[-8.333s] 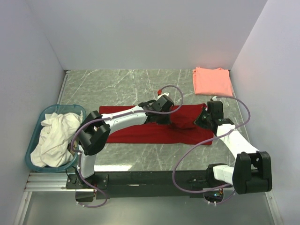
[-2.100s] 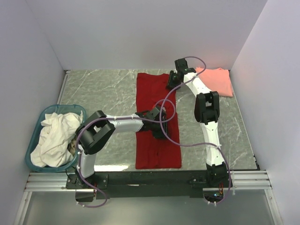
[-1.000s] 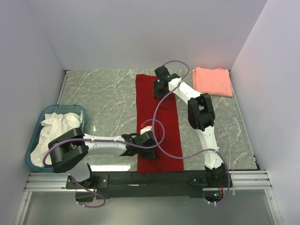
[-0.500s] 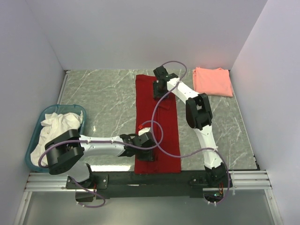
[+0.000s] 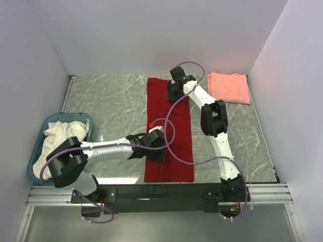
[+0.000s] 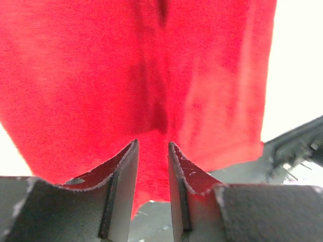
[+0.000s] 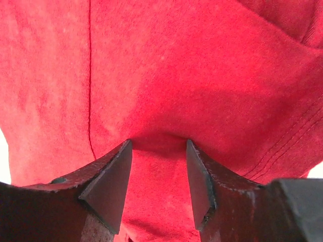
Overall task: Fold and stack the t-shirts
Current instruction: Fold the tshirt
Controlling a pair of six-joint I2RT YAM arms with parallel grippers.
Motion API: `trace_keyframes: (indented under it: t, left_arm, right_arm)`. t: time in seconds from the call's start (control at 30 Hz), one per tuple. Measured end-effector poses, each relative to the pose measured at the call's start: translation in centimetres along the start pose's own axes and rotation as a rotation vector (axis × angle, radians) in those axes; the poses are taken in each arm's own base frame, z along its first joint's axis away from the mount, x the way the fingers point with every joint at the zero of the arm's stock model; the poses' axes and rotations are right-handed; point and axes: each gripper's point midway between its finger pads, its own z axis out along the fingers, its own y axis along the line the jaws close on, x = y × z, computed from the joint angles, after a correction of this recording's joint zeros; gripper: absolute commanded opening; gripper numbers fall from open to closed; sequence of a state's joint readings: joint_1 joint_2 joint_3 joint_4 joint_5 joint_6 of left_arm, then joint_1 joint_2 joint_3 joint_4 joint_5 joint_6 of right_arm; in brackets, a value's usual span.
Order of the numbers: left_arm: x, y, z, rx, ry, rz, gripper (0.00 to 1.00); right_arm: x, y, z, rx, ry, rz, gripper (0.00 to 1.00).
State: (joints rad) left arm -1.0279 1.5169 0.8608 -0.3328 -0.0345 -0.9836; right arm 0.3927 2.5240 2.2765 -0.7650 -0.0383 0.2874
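Seen from above, a grey-green marbled table fills the floor of a plain booth, closed in by pale lilac walls at the back and on both sides. A black rail runs along the near edge and carries the two arm bases.

The red shirt lies flat as a long narrow strip down the middle of the table, from near the back wall to the near edge. The pink shirt lies folded in the far right corner, apart from the red one. A teal basket stands at the left edge, holding white cloth.

The left gripper reaches in from the left and sits on the near half of the red shirt. Its wrist view shows the fingers drawn to a narrow slot, with a crease of red cloth running into it, but it does not appear to pinch the shirt.

The right gripper is stretched to the far end of the red shirt. Its fingers stand moderately apart, tips against the cloth, with a low hump of red between them. Whether they grip it cannot be told.

Purple cables loop over the shirt.
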Motion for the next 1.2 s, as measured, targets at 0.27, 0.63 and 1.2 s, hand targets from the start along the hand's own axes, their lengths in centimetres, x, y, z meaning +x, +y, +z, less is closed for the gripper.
trace_keyframes:
  t: [0.27,0.63,1.2]
  left_arm:
    - [1.5,-2.6,-0.4,0.098,0.040,0.028,0.31]
    - [7.3,-3.2,1.7,0.105,0.156,0.037,0.29]
    - [6.1,-4.1,-0.4,0.150,0.120,0.036,0.45]
  right_arm:
    - [-0.5,-0.1,0.1,-0.039,-0.007,0.009,0.56]
    - [-1.4,-0.1,0.2,-0.082,-0.028,0.030,0.56]
    - [-1.9,-0.2,-0.3,-0.122,-0.029,0.049,0.60]
